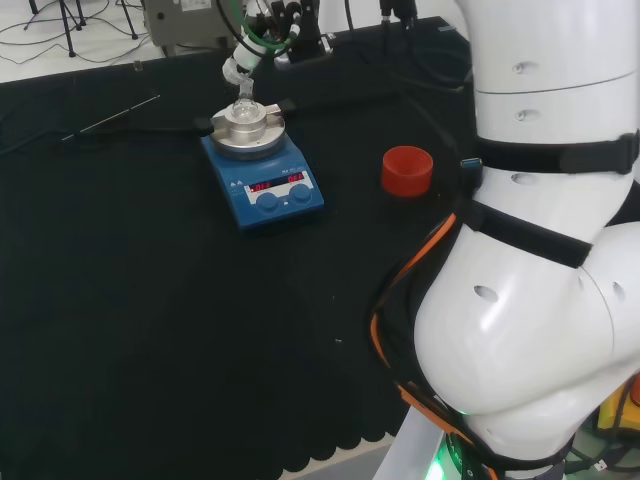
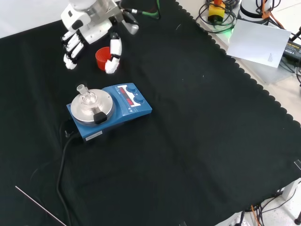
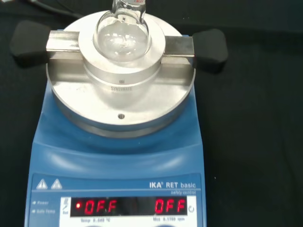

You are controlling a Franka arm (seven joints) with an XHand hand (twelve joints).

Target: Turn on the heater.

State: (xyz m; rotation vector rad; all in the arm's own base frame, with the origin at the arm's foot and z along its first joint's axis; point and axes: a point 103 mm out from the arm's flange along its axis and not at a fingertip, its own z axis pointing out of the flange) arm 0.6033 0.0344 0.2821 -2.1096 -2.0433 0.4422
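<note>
Knobs on the front panel of the blue hotplate stirrer (image 2: 109,113) are what I must reach, so I take the hotplate stirrer as my landmark for everything. It stands on the black worktop (image 2: 197,141), with a round metal heating block (image 3: 120,80) on its plate and a small round-bottom glass flask (image 3: 123,35) seated in this block. In the wrist view both red displays (image 3: 128,206) are lit, so I judge the heating is not yet switched on.

To do this step well, I would bring the robot hand (image 2: 91,35) down toward the panel side of the hotplate stirrer, not over the block, because the flask neck stands up and could be knocked by a passing finger. The two knobs (image 2: 134,98) sit close to each other, and from these pictures I cannot tell for sure which one controls the heat, so I would check the wrist view before I touch any. I think one finger alone should come onto the knob, with the others kept away from the neighbour knob. The body is light-looking and could slide on the cloth if I push sideways.

In the front view the robot hand hangs beyond the hotplate stirrer, well apart from it, just over the red ribbed cup (image 2: 104,58). Its fingers (image 2: 71,49) are spread and nearly straight, pointing down. It holds nothing, and I see no contact with the hotplate stirrer.
</note>
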